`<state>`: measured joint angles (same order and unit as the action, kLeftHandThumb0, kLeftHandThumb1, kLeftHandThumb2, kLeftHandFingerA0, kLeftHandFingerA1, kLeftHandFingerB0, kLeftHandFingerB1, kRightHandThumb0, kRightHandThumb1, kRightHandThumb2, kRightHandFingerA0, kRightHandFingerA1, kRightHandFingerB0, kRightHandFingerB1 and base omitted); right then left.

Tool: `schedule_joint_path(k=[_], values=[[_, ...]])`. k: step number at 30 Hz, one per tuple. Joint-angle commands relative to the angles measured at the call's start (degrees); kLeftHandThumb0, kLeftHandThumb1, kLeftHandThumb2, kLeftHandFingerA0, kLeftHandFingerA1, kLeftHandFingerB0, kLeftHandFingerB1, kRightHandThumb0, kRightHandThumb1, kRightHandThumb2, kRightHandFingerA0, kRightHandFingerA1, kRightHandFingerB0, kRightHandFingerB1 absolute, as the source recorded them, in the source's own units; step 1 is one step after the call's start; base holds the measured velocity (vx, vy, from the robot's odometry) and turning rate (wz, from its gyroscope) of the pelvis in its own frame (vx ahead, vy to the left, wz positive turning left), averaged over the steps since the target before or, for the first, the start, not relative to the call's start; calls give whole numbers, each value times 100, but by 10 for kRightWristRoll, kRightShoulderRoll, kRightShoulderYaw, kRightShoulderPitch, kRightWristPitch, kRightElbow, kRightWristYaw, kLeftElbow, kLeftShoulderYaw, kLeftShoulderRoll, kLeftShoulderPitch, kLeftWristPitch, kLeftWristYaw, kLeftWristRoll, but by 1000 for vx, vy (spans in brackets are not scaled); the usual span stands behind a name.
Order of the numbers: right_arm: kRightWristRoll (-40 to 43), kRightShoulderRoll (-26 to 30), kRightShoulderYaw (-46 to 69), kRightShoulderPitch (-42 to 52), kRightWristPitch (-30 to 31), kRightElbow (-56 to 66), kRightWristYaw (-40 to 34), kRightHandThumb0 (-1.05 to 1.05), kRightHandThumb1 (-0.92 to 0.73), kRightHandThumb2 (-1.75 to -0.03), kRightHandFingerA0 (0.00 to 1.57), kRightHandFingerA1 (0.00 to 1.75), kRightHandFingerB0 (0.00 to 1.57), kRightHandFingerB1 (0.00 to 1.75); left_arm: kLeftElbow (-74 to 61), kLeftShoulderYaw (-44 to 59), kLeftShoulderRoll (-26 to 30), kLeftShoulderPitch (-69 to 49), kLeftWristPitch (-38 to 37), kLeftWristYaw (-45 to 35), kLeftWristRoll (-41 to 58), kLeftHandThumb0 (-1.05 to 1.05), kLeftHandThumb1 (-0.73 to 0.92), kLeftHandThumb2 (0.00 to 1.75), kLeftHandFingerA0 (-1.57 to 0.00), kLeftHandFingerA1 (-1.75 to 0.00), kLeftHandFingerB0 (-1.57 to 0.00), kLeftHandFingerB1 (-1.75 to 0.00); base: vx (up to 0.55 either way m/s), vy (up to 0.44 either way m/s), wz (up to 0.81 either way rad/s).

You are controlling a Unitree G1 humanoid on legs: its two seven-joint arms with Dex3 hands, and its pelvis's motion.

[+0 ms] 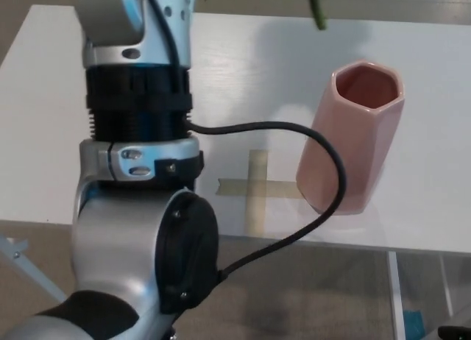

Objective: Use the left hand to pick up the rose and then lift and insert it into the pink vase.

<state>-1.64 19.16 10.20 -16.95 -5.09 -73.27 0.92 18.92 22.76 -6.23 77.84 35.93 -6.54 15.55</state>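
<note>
On a white table [66, 119], a pink vase [352, 137] is seen standing upright to the right of centre, its six-sided mouth open and its dark interior visible. Its base rests just beside the right end of a cross of tan tape [254, 189] stuck to the tabletop, and the two appear to touch. Most of the left half of the picture is filled by the robot's left arm [140, 171], raised close to the camera: silver casing at the top, a ribbed black collar below it, then a silver joint with a round black cap. A black cable [324, 163] is looped out from the arm, carried across in front of the vase's lower left side and curved back down towards the joint. The left hand itself is cut off by the top edge of the frame, so whether its fingers are spread or pinched on anything cannot be told. Of the rose, only a short green stem end [316, 7] is shown, hanging down from the top edge of the picture, above and a little to the left of the vase mouth and clear of the rim; the bloom and the leaves are out of frame. The right hand is not in view. A soft shadow is cast on the table behind the vase. Below the table's near edge, a grey floor [309, 296] is visible.
</note>
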Motion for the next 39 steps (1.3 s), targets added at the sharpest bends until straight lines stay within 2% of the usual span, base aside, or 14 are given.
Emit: schedule_joint_path(k=[1,11,15,33,39], values=[[-2,1,-5,33,-7,-1,10,-31,-65,-59,68,50,57,45,-33,-34,-32,-15,37,33,32,-23,82,64,-115,-135,-84,-82,0,0,0],[-2,-3,-11,28,-3,-2,2,-31,-66,-59,68,50,57,45,-37,-81,-40,-27,22,42,44,-21,83,64,-113,-136,-84,-84,0,0,0],[-2,-1,-12,22,-2,-2,-1,-30,-65,-59,70,51,58,45,-32,-108,-47,-31,11,35,47,-19,81,66,-107,-143,-83,-88,0,0,0],[-3,-1,-19,19,-4,0,-1,-30,-65,-59,69,50,57,45,-31,-147,-42,-51,2,39,51,-18,81,65,-106,-141,-81,-87,0,0,0],[1,0,-16,18,-1,-2,2,-30,-65,-59,69,50,58,45,-42,-158,-56,-63,-4,50,52,-18,81,65,-102,-140,-81,-86,0,0,0]])
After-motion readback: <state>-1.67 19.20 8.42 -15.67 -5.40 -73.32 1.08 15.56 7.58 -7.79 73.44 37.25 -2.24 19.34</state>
